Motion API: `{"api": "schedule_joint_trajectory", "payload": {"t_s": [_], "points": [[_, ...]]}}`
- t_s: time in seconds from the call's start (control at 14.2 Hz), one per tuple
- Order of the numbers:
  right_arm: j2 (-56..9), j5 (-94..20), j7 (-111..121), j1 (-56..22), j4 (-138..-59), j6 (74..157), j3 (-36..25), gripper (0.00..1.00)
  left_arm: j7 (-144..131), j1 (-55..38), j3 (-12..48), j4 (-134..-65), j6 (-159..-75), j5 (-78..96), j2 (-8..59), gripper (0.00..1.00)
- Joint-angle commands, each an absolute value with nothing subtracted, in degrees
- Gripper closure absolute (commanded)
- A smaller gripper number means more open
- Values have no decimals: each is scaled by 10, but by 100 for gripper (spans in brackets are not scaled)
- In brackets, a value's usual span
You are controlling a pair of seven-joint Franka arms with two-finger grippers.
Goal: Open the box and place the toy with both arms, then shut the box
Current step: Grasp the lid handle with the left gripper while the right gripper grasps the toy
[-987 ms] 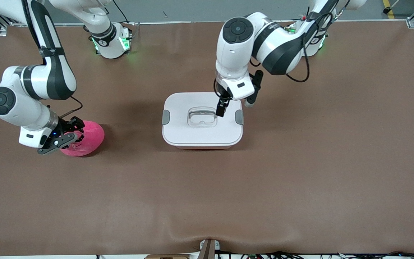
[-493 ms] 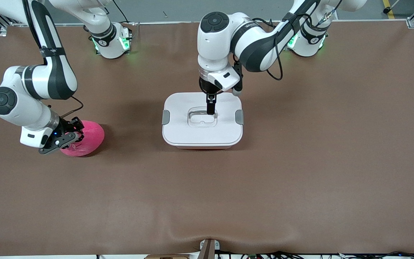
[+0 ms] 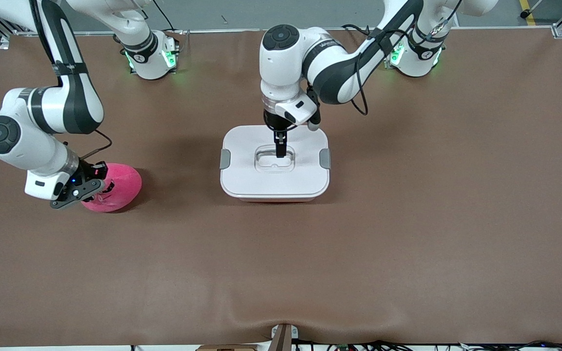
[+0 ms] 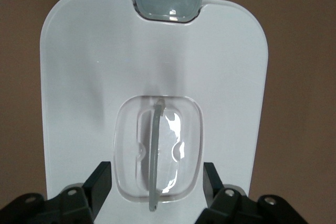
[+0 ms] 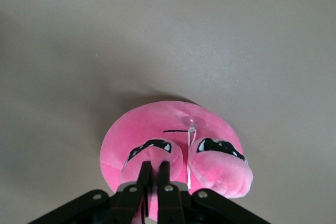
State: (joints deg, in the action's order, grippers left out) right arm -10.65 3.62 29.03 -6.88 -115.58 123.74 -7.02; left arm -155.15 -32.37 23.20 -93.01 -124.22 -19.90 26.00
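Since the earlier frame the left gripper [image 3: 279, 152] has swung from the lid's 3 o'clock side to its centre, while the right gripper [image 3: 99, 187] has clenched on the toy [image 3: 117, 190], which sits on the tabletop [image 3: 408, 234] at the box's 9 o'clock. The left gripper's jaws straddle the clear handle [image 4: 157, 153] of the box [image 3: 274, 163], not yet pinching. Opening is in hand; next, I judge, the left gripper pinches the handle and lifts the lid.
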Motion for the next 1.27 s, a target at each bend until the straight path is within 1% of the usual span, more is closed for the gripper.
{"api": "schedule_joint_trajectory", "payload": {"t_s": [0.0, 0.07, 0.28, 0.56, 0.85, 0.99, 1.06, 1.2], "points": [[-89, 45, 292, -51, -1135, 1206, -68, 100, -1572, -331, 231, -920, -1247, -221, 269, 23], [-89, 40, 292, -42, -1116, 1188, -68, 100, -1573, -332, 231, -920, -1250, -230, 273, 27], [-84, 40, 291, -41, -1073, 1147, -67, 100, -1584, -336, 231, -919, -1260, -235, 281, 33], [-56, 39, 287, -45, -1059, 1136, -66, 100, -1585, -344, 231, -918, -1264, -235, 294, 35], [-56, 40, 291, -23, -1054, 1131, -69, 100, -1585, -347, 231, -916, -1264, -243, 301, 35], [-54, 40, 295, -21, -1047, 1102, -69, 100, -1586, -348, 231, -916, -1266, -251, 305, 37], [-59, 39, 296, -8, -1035, 1088, -69, 100, -1586, -348, 231, -916, -1271, -251, 306, 39], [-60, 39, 296, -3, -1033, 1084, -66, 100, -1586, -347, 231, -916, -1272, -251, 309, 41]]}}
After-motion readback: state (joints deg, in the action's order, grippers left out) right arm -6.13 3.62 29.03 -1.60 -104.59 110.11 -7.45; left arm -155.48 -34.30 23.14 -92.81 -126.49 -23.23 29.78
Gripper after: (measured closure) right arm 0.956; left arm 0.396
